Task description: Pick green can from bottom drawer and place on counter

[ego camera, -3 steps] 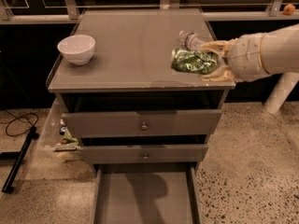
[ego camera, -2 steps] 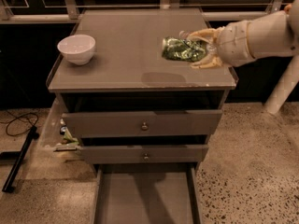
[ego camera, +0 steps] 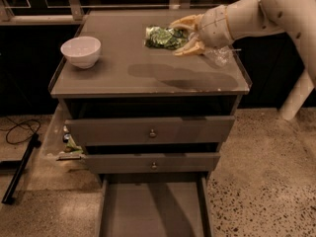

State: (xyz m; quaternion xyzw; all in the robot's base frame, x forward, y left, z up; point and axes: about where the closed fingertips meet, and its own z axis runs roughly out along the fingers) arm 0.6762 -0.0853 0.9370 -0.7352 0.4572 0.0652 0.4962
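The green can (ego camera: 164, 37) lies sideways in my gripper (ego camera: 183, 35), held over the back middle of the grey counter (ego camera: 123, 73). The gripper's cream fingers (ego camera: 184, 22) are shut on the can's right end. The can hangs clear above the counter. My white arm reaches in from the upper right. The bottom drawer (ego camera: 153, 211) is pulled out at the bottom of the view and its grey tray holds nothing.
A white bowl (ego camera: 81, 51) stands on the counter's left side. A clear plastic water bottle (ego camera: 220, 56) lies on the counter under my arm at the right. Two upper knobbed drawers (ego camera: 150, 130) are slightly open. Cables and small items lie on the floor at the left.
My gripper has carried the green can leftward and toward the back of the counter, from the right edge to near the middle. The bowl and the drawers have not moved.
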